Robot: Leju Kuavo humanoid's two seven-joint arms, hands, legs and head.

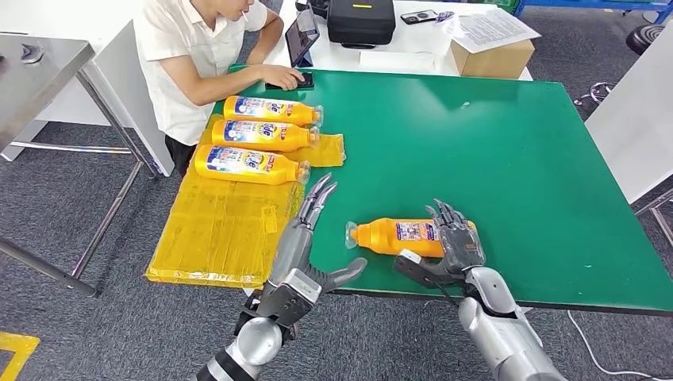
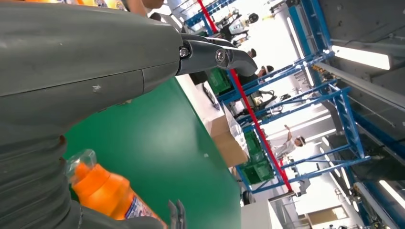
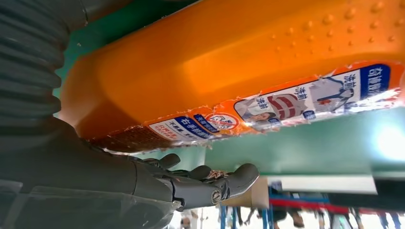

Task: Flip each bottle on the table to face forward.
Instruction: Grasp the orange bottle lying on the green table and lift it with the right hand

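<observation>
Three bottles [image 1: 262, 136] already lie in a row on the yellow sheet [image 1: 214, 230] at the far left of the green bench [image 1: 508, 151], labels up, so I judge those done. The fourth bottle [image 1: 397, 236] lies on its side near the front edge, cap pointing toward my left hand [image 1: 305, 238], whose fingers are spread and holding nothing, raised well above the bench. My right hand [image 1: 454, 242] lies over the bottle's base end with its fingers draped on it; I cannot tell whether they truly clasp it. This bottle looks like the one left to turn. A person [image 1: 198, 55] sits at the bench's far corner.
</observation>
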